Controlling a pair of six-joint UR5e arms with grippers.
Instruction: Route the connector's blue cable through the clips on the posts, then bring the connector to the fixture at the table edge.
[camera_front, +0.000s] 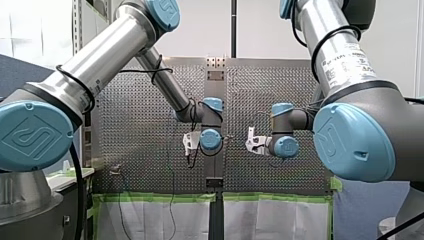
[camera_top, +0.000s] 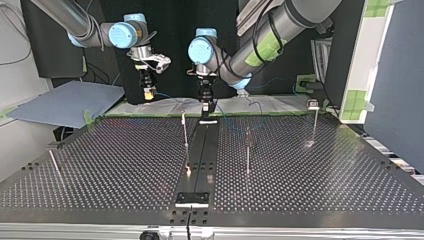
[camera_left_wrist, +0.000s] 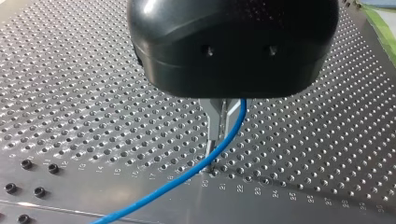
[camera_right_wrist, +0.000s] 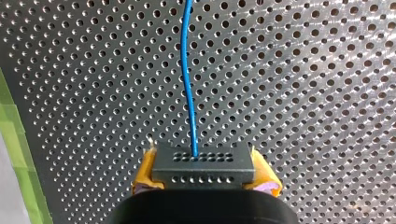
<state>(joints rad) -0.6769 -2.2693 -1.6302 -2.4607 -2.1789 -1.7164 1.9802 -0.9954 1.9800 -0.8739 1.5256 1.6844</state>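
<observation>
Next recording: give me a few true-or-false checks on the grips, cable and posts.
1. The right jaws grip the connector. True.
2. The cable is red. False: it is blue.
3. The left jaws are shut on the cable. True.
4. The connector sits in the fixture. False: the right jaws hold it, away from the fixture.
5. The posts lie flat. False: they stand upright.

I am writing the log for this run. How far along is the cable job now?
Done: my right gripper holds the connector, and my left gripper pinches the blue cable. In hand: both hang above the table's far edge in the top view. Left: the cable shows at only one post, and the connector is not at the fixture.
</observation>
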